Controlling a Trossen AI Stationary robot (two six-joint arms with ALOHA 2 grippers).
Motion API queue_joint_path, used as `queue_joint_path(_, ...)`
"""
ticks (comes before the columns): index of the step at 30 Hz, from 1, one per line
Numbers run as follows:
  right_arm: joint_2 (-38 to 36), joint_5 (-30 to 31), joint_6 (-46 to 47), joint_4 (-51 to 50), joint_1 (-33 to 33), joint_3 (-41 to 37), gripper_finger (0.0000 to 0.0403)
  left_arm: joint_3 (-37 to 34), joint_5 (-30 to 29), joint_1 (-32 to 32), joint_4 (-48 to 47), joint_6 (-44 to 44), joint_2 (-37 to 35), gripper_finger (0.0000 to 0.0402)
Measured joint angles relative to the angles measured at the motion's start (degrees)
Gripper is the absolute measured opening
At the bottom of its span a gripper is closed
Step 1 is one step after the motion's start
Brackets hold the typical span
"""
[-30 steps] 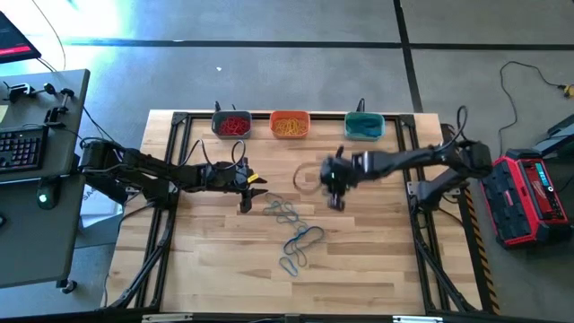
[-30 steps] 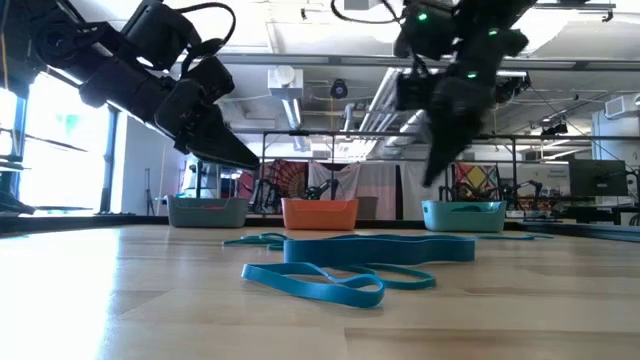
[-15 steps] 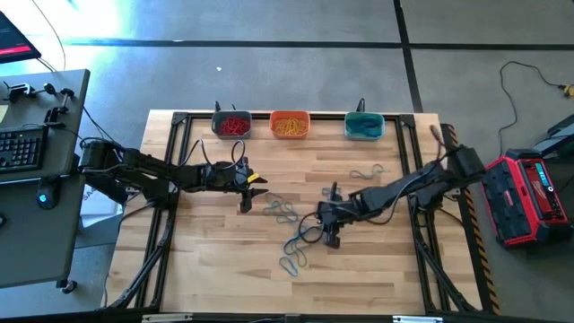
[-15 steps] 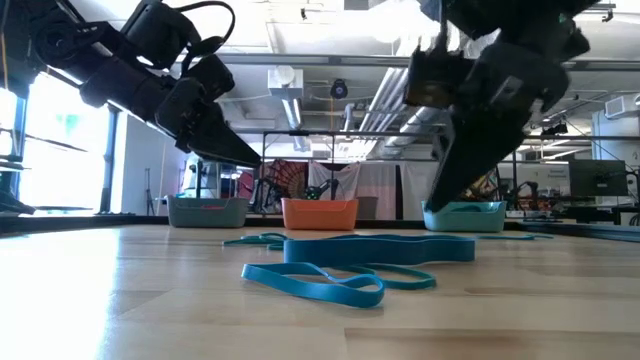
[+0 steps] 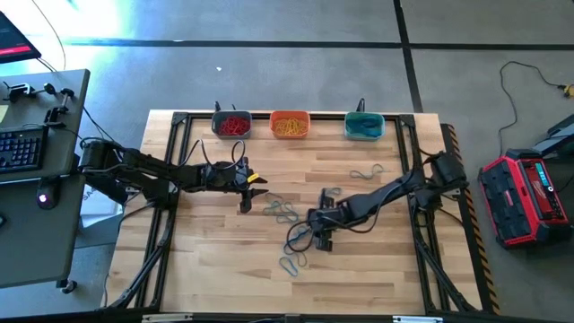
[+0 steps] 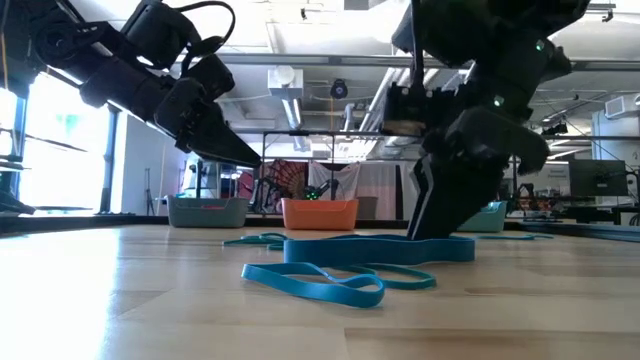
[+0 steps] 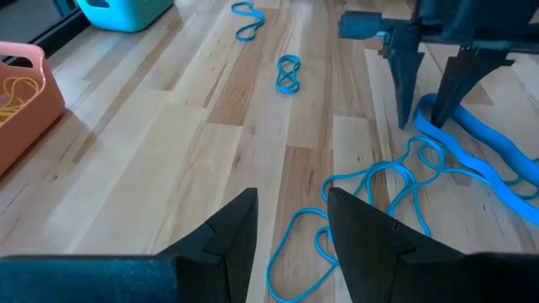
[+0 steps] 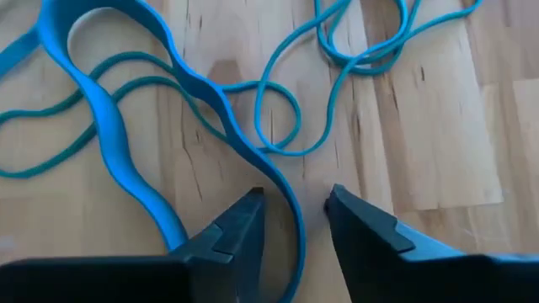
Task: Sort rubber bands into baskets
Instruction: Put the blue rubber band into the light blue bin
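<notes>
Although no brand, label or legible writing shows on any item, the positions can be recorded. Nearest the table's front edge, a wide blue band (image 6: 315, 283) stands on its edge among thinner teal bands (image 5: 291, 264) on the wooden table (image 5: 377, 278). The right gripper (image 5: 321, 240) is stretched low from the right side, its fingers pointing down and parted, straddling the wide blue band without closing on it; the right wrist view shows the band running between the two tips. One second ago this gripper was higher and nearer the baskets, with its fingers almost together; it has since come down onto the cluster and its jaws have spread. The left gripper (image 5: 248, 192) hovers above the table left of centre, arm reaching in from the left, jaws partly open and empty; it has not moved. Beyond the cluster, two small teal bands (image 7: 288, 73) lie separately on the boards. At the far edge stand three baskets in a row: the grey basket (image 5: 231, 125) holding red bands, the orange basket (image 5: 289, 125) holding tan bands, and the teal basket (image 5: 364, 126) holding teal bands.
</notes>
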Motion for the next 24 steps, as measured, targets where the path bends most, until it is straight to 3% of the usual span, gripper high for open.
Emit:
queue_joint_path(5, 0.4, 0.8, -0.3, -1.1, 0.0, 0.4, 0.0096, 0.0, 0.0, 0.0, 0.0, 0.0, 0.0, 0.0138)
queue_joint_path(11, 0.4, -1.7, -1.6, -1.8, 0.0, 0.4, 0.0009, 0.0, 0.0, 0.0, 0.0, -0.1, 0.0, 0.0138)
queue_joint_path(16, -0.6, -1.4, -1.4, -4.7, 0.0, 0.4, 0.0006, 0.0, 0.0, 0.0, 0.0, -0.2, 0.0, 0.0138)
queue_joint_path(24, -7.6, 6.6, 0.1, -13.4, 0.0, 0.2, 0.0001, 0.0, -0.1, 0.0, 0.1, -0.2, 0.0, 0.0138)
